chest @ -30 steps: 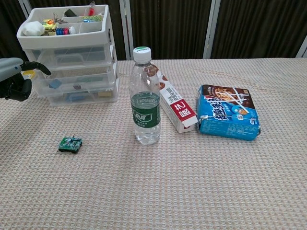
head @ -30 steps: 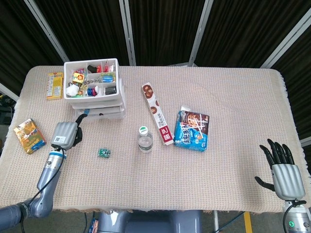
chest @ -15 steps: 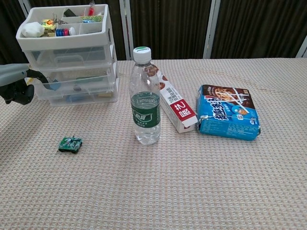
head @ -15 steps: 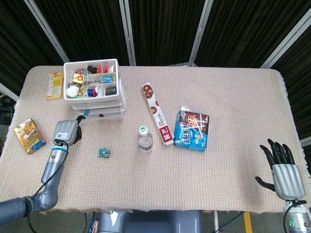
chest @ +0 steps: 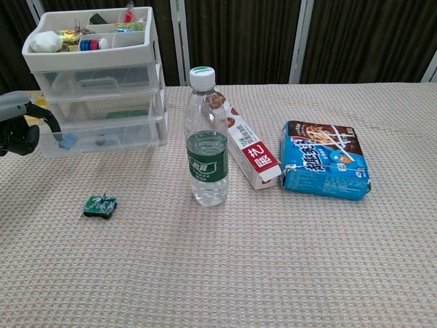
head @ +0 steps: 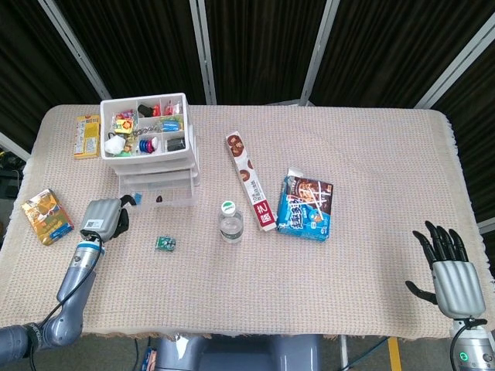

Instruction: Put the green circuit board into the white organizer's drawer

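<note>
Pulling with your left hand hooked on its front, you have drawn the bottom drawer out — green circuit board waits at lower left.

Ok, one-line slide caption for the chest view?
Left hand grips the white organizer's bottom drawer, drawn partway out; green circuit board lies on the table.
</note>
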Available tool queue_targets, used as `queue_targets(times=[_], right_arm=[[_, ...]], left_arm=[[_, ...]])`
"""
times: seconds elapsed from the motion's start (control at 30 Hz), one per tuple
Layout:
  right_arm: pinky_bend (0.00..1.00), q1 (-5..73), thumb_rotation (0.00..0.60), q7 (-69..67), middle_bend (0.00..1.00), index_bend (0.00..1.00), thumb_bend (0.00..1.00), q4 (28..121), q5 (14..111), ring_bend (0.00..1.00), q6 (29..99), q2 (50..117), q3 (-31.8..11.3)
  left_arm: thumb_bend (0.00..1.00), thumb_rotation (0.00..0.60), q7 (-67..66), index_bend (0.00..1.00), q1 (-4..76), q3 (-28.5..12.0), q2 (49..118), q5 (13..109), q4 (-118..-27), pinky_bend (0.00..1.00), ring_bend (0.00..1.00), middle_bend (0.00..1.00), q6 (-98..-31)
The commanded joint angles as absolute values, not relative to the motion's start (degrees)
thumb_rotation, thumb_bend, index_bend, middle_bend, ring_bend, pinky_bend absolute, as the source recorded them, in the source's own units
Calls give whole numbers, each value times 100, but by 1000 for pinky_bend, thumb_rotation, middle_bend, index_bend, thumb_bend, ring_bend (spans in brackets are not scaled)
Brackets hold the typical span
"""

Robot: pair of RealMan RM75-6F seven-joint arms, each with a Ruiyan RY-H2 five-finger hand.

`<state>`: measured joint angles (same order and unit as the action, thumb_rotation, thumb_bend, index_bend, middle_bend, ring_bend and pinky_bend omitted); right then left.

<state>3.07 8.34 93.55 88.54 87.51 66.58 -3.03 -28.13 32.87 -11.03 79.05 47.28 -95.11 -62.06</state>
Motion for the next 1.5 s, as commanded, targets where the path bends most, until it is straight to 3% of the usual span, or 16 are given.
queue_targets(times=[0.03,0.37,0.47,0.6,0.67,0.73,0.9,1.0,1.33,1.5], right_arm=[[0,306,600,833,0,135,17,9359,8847,0,8750,6658,-304],[0,307,600,840,0,135,17,9365,8840,0,8749,6660,-310],[0,308,600,843,0,135,16,9369,8836,0,8744,6663,-310],[0,308,600,856,0,135,17,9367,8836,0,8755,6665,-317],[0,306,600,854,0,135,17,9362,8834,0,8757,6667,-318],[0,309,600,852,0,136,17,9359,8834,0,8755,6668,-320],[0,309,600,867,0,136,18,9345,8845,0,8770,6677,-325],[0,307,600,881,0,136,17,9338,8831,0,8775,6687,-333],[0,303,600,903,0,136,17,9351,8822,0,8780,6689,-336],[0,298,600,899,0,136,17,9352,8818,0,8786,6683,-337]], left_arm=[[840,600,-2729,376,3236,-1041,7853,4788,-9556,614,828,940,-6211],[841,600,-2385,345,3086,-859,7743,5184,-9665,614,828,937,-6274],[820,600,-2353,295,3083,-863,7727,5240,-9705,613,822,928,-6298],[556,600,-2324,216,3102,-911,7708,5339,-9736,597,792,898,-6380],[411,600,-2320,189,3098,-906,7708,5465,-9721,577,742,845,-6459],[284,600,-2315,160,3065,-855,7718,5714,-9672,533,622,715,-6599],[229,600,-2184,123,2914,-685,7598,6148,-9876,427,386,399,-6800],[229,600,-2093,121,2774,-530,7444,6569,-10115,405,321,313,-7002],[230,600,-2729,121,2546,193,7027,7669,-10747,395,325,321,-7141],[234,600,-3190,130,2613,248,7174,7427,-10707,427,423,461,-6866]])
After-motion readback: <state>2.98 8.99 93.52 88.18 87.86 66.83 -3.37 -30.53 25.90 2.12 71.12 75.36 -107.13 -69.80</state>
